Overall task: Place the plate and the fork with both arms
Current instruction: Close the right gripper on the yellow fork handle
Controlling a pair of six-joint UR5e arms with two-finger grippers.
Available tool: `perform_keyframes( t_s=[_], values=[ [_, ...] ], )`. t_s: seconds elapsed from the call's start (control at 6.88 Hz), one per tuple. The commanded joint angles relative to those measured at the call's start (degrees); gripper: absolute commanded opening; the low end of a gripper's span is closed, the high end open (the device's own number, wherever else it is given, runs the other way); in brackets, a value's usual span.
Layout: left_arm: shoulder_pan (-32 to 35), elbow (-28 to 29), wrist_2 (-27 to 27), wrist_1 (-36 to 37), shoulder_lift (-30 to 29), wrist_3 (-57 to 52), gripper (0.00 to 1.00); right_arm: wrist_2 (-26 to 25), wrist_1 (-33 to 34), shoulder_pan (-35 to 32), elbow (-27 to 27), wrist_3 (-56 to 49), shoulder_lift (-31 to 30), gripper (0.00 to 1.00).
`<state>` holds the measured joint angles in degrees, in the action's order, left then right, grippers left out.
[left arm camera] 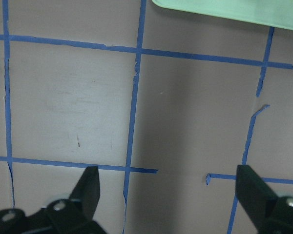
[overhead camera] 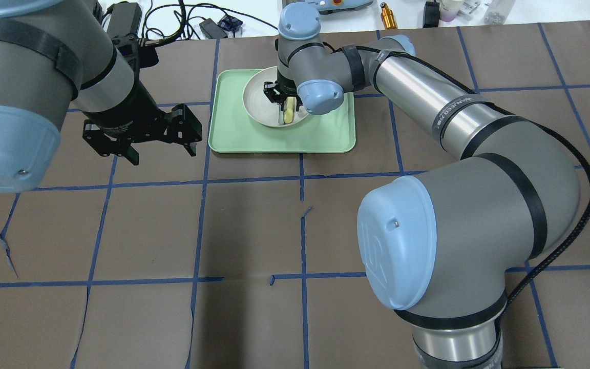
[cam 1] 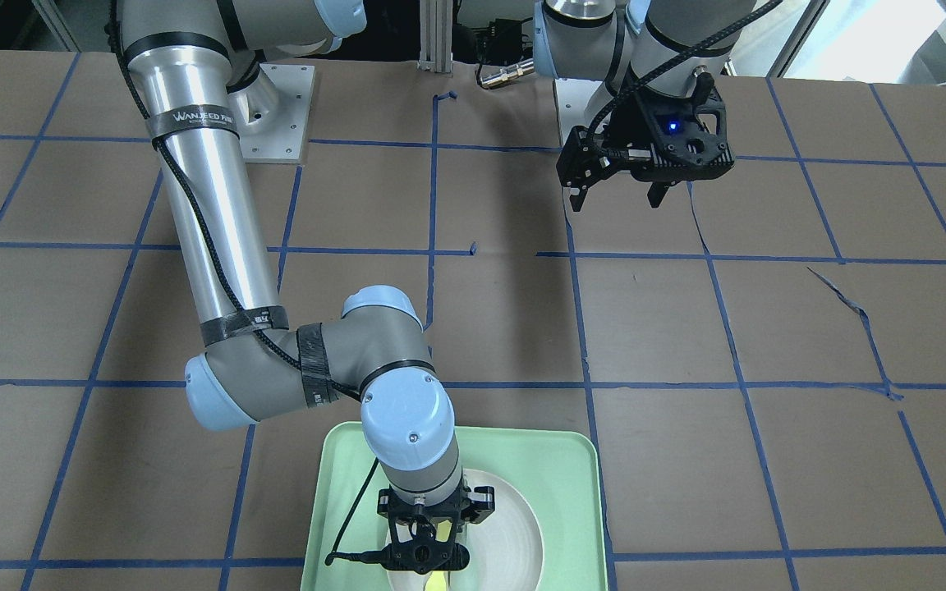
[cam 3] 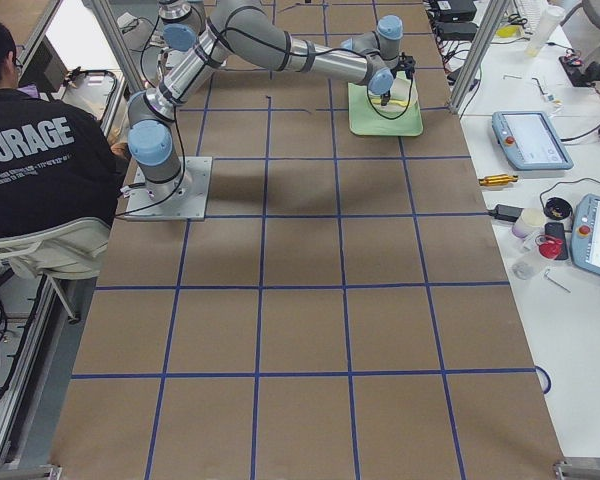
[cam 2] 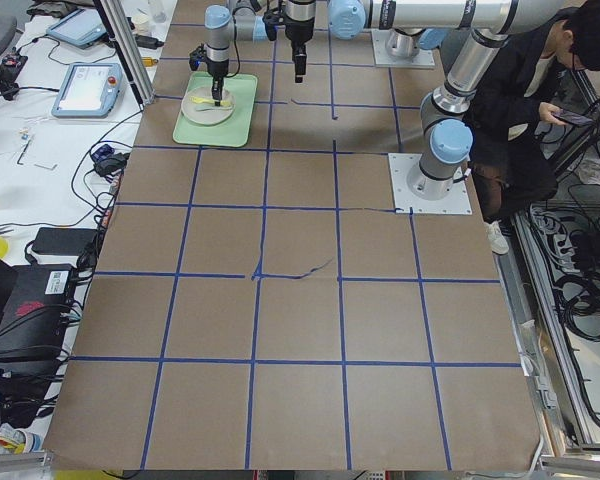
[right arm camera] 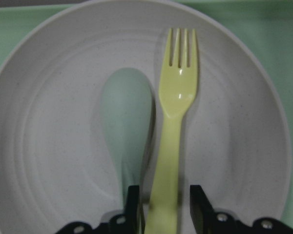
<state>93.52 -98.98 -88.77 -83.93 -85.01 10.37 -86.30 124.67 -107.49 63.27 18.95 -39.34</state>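
The off-white plate (right arm camera: pixel 49 146) sits on the mint-green tray (overhead camera: pixel 325 133) at the far side of the table. The yellow fork (right arm camera: pixel 178 97) lies in the plate, beside a pale grey-green spoon (right arm camera: pixel 127 117). My right gripper (right arm camera: pixel 163 214) points down over the plate (overhead camera: pixel 259 97), its fingers part open around the fork's handle. The fork still rests on the plate. My left gripper (overhead camera: pixel 163 155) hangs open and empty above the table, left of the tray; it also shows in the front view (cam 1: pixel 617 203).
The table is brown paper with a blue tape grid. The tray's corner (left arm camera: pixel 234 9) shows at the top of the left wrist view. Cables and devices lie beyond the far edge. A seated person is at the robot's side.
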Motion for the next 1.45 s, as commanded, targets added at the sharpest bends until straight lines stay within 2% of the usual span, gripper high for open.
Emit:
perform_keyframes(
  t_s=[0.0, 0.44, 0.73, 0.87, 1.31],
  values=[
    [0.0, 0.0, 0.0, 0.1, -0.2, 0.0, 1.0, -0.5, -0.1, 0.0, 0.2, -1.2, -0.3, 0.46],
    [0.0, -0.1, 0.1, 0.1, -0.2, 0.0, 1.0, -0.8, 0.1, 0.0, 1.8, -1.3, -0.5, 0.44],
    [0.0, -0.1, 0.1, 0.1, -0.2, 0.0, 1.0, -0.8, 0.1, 0.0, 1.8, -1.3, -0.5, 0.32],
    [0.0, -0.1, 0.1, 0.1, -0.2, 0.0, 1.0, -0.8, 0.1, 0.0, 1.8, -1.4, -0.5, 0.23],
    [0.0, 0.0, 0.1, 0.1, -0.2, 0.0, 1.0, -1.2, -0.4, 0.0, 2.0, -3.5, -2.6, 0.22]
  ],
)
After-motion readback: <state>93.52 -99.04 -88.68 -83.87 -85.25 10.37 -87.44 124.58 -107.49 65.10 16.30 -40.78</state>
